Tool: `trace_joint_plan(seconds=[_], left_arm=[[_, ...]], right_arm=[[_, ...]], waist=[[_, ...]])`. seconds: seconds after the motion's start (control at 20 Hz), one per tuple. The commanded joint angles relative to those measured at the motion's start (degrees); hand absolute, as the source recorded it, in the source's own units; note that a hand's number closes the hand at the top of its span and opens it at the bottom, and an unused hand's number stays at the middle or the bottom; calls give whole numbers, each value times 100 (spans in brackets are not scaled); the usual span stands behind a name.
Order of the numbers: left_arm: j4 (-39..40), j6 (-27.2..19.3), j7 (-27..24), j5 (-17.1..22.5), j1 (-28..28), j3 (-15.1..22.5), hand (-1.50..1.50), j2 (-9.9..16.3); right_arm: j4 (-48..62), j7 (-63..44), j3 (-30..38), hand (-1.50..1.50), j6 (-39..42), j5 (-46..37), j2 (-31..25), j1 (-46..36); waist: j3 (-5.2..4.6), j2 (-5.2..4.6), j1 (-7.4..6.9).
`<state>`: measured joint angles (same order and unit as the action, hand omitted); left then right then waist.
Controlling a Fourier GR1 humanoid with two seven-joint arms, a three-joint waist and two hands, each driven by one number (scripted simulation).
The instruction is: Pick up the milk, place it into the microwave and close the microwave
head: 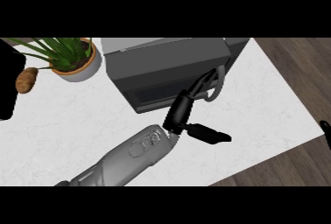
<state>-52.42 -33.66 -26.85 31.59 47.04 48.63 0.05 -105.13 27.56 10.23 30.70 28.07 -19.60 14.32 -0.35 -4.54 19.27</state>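
Far to the left of the left hand [181, 111], a black object [6, 83] is cut off by the view's edge, and a brown potato [26, 80] lies just beside it on the white bench [65, 127]. Further toward the hand, yet still well left of it and beyond it, stands a potted plant [74, 54] with long green leaves in a pale round pot. The microwave [161, 61] sits directly ahead of the hand, with its door still slightly ajar and its curved handle [220, 85] on the side nearest the fingertips. The milk shows nowhere in view; with the door nearly shut, its place cannot be told. The grey left forearm [129, 157] comes up from the lower edge, below and to the left of the hand. The left hand is spread apart and clasps nothing: its fingers [203, 81] are straight and reach the door front just beside the handle, while the thumb [208, 133] juts out to the right, over the bench. Far to the right, at the view's edge, only a black sliver of the right hand [325, 127] shows over the wooden floor [291, 57]; its state cannot be told.
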Motion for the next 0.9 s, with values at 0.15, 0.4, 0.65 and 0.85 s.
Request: trace_joint_plan(seconds=[0.15, 0.4, 0.65, 0.85], left_arm=[[324, -125, -142, 387, 421, -50, -150, -5], [540, -201, -258, 603, 678, -133, -150, -5], [654, -243, -380, 787, 773, -89, -150, -4], [680, -292, -525, 915, 769, 12, -150, -4]], right_arm=[[-33, -165, 11, -150, 149, 280, -196, -224], [-76, -293, 12, -150, 196, 467, -301, -346], [-43, -421, 80, -150, 146, 615, -394, -453], [-57, -512, 143, -150, 106, 722, -484, -573]], waist=[[13, -76, 198], [13, -98, 288], [15, -126, 382], [13, -113, 419]])
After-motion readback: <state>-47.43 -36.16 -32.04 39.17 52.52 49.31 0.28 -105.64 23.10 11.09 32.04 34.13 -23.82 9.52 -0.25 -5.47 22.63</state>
